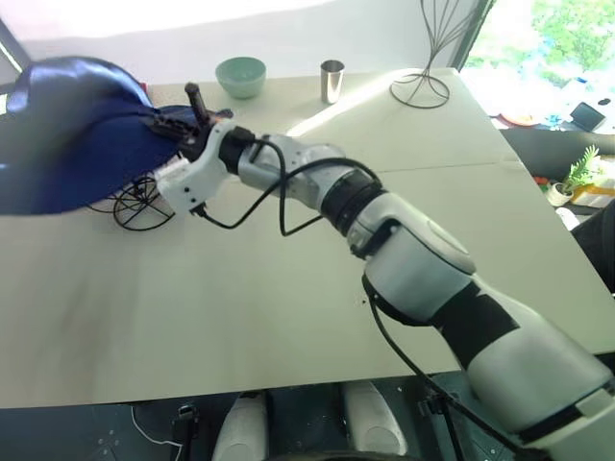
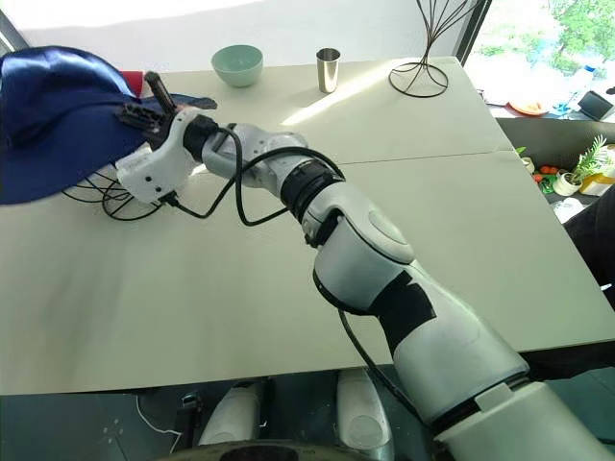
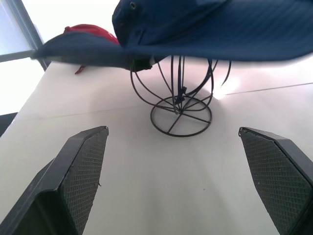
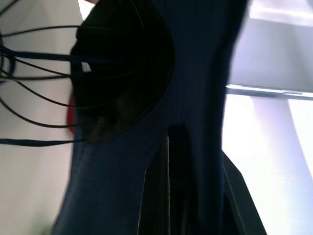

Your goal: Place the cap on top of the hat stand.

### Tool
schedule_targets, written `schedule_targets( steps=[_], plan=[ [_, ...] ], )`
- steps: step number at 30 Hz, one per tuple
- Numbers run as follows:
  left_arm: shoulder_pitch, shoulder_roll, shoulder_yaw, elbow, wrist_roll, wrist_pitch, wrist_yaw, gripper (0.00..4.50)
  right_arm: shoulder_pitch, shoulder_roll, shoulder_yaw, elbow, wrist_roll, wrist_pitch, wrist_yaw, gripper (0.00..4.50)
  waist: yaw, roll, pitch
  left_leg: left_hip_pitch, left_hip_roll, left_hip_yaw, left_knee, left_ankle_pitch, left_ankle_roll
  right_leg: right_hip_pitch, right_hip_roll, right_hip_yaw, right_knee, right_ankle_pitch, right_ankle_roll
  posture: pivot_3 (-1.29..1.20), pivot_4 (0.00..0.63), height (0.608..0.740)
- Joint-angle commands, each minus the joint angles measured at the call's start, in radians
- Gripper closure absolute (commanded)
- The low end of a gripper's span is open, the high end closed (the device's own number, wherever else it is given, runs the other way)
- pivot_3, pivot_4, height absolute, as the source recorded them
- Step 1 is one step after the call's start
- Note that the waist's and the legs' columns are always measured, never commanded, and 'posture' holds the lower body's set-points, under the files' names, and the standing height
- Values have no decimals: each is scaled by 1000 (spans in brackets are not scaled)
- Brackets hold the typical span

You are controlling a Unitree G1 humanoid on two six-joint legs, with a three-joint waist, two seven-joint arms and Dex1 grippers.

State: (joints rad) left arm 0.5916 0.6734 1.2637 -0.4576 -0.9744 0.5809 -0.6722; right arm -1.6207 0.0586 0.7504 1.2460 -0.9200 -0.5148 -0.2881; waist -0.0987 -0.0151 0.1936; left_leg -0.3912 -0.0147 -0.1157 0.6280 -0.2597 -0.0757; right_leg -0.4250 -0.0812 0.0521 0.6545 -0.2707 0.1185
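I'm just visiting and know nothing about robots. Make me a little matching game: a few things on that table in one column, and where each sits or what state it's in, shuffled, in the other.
Things:
1. cap
2. hat stand
3. bowl
4. metal cup

Places or states:
A. standing on the table beneath the blue brim
B. pinched by the right gripper
C. far side, between the bowl and the taller wire stand
D. pale green, far edge of the table

Pairs: 1-B, 2-A, 3-D, 4-C
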Motion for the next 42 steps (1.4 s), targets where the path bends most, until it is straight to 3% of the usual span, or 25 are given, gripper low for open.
schedule_targets(
  steps=[1, 8, 14, 20, 31, 42],
  plan=[
    [-12, 23, 1, 9, -16, -4, 7, 0, -40, 20, 80, -23, -92, 7, -123, 4480, -1, 0, 0, 0, 0, 0, 0, 0, 0, 0, 0, 0, 0, 0, 0, 0, 150, 740],
    [-30, 33, -1, 17, -21, -3, 16, 0, -2, 65, 147, -9, -136, -14, -145, 4480, -4, 0, 0, 0, 0, 0, 0, 0, 0, -1, 0, 0, 1, 0, -1, 0, 150, 740],
    [-27, 33, 12, 14, -30, -2, 26, 0, 57, 67, 23, 69, 15, -5, 75, 4480, 1, -1, -1, 0, 0, 0, 0, 0, 0, 0, 0, 0, 1, 0, -1, 0, 150, 740],
    [-22, 29, 15, 15, -32, -7, 26, 0, 112, 85, -186, 56, 254, -55, 316, 4480, -2, -2, -1, 0, 1, 0, 0, 0, 0, 0, 1, 0, 2, 0, -1, 0, 150, 740],
    [-46, 71, 12, 48, -25, -2, 24, 0, 188, 95, -75, 5, 139, -66, 187, 4480, -3, -2, -1, 0, 1, 0, 1, 0, 0, 0, 2, 0, 3, 0, -1, 0, 150, 740],
    [-64, 111, 7, 72, -19, 5, 14, 0, 257, 123, -65, 12, 117, 3, 47, 4480, -1, -2, -1, 1, 1, 0, 1, 0, 0, -1, 2, 0, 6, -1, -2, 0, 150, 740]
  ],
)
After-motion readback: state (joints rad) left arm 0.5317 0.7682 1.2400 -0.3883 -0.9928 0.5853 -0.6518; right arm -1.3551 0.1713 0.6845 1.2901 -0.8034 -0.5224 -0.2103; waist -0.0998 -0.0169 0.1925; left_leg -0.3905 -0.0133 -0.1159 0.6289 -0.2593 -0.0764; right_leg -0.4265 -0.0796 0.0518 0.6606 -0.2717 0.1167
